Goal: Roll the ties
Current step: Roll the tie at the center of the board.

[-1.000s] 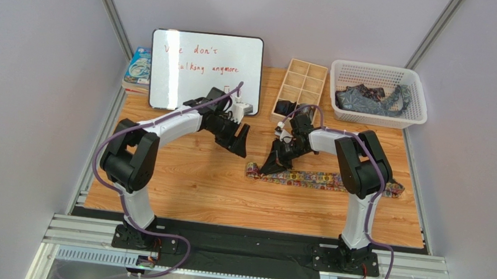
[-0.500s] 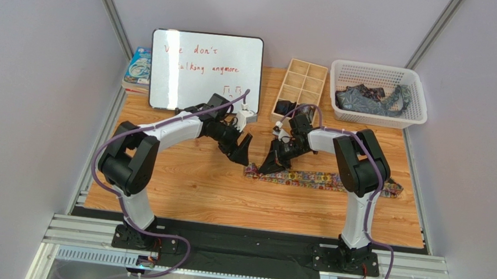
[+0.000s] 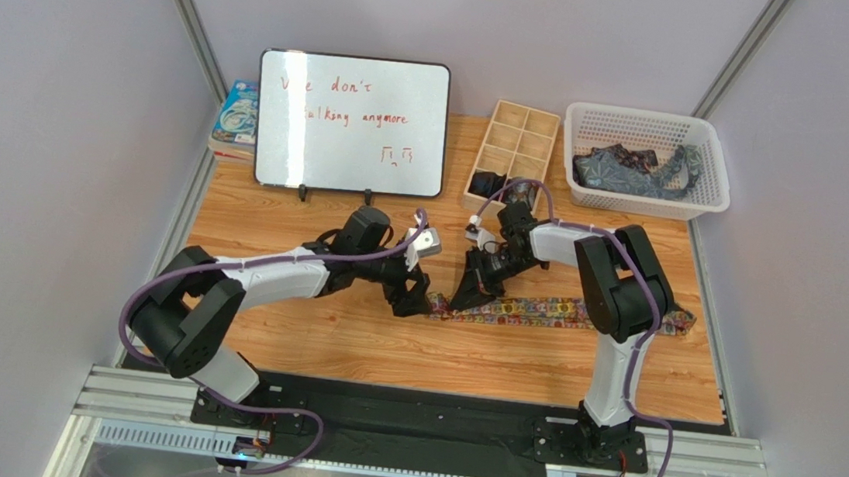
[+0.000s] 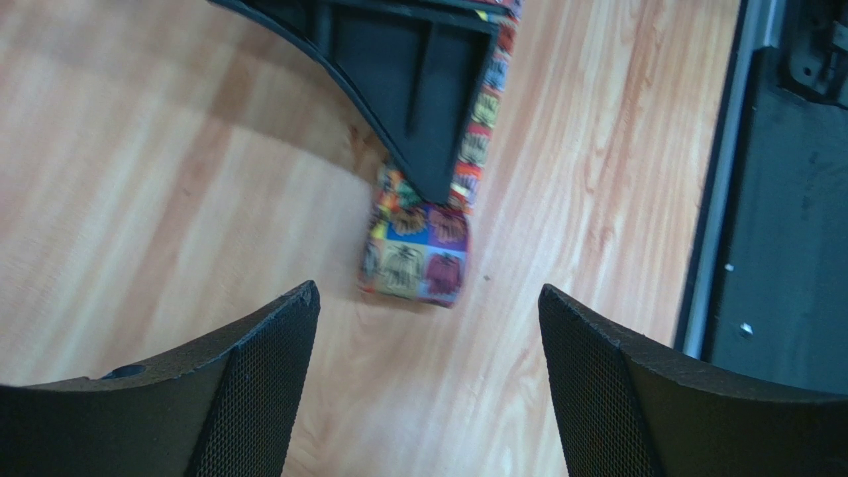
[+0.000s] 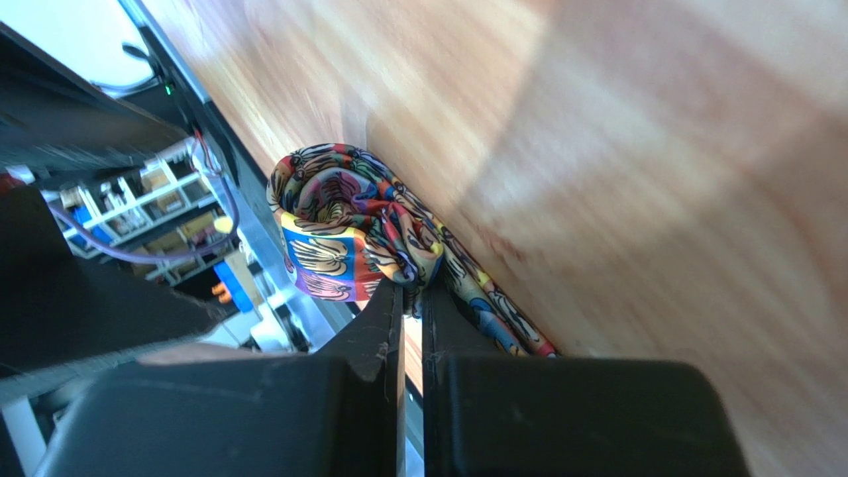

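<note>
Multicoloured tie (image 4: 416,253), end folded over on the wood table (image 4: 149,149)
looks like right gripper (image 5: 411,298) is pinched tight on it, left gripper (image 4: 426,298) spread wide just beside

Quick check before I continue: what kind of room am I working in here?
Probably a lab robot cell, not a home: plain partition walls, an aluminium mounting rail, and staged props like the whiteboard and basket.
</note>
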### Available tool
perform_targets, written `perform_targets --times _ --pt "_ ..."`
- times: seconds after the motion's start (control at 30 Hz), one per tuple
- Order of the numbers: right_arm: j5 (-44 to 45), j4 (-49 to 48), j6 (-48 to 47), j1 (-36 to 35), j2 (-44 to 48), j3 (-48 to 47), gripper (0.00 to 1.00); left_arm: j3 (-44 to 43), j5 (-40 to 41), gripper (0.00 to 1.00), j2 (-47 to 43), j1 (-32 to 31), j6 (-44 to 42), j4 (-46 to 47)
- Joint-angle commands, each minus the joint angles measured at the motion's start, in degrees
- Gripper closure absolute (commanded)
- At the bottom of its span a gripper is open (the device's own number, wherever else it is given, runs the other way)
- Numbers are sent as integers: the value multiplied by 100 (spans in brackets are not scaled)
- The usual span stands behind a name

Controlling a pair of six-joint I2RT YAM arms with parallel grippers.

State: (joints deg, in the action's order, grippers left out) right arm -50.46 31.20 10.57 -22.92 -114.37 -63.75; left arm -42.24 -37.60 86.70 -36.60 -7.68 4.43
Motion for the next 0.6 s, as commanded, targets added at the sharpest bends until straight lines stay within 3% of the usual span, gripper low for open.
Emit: perform_targets --times 0.0,0.4,0.57 --pt "713 606 -898 59 -86 205 100 312 148 14 49 -136 -435 1481" --pt "686 405 -715 95 -191 249 100 576 447 20 901 -664 -787 2457" --pt "581 290 -574 182 -323 240 100 646 623 31 1253 -822 -586 3002"
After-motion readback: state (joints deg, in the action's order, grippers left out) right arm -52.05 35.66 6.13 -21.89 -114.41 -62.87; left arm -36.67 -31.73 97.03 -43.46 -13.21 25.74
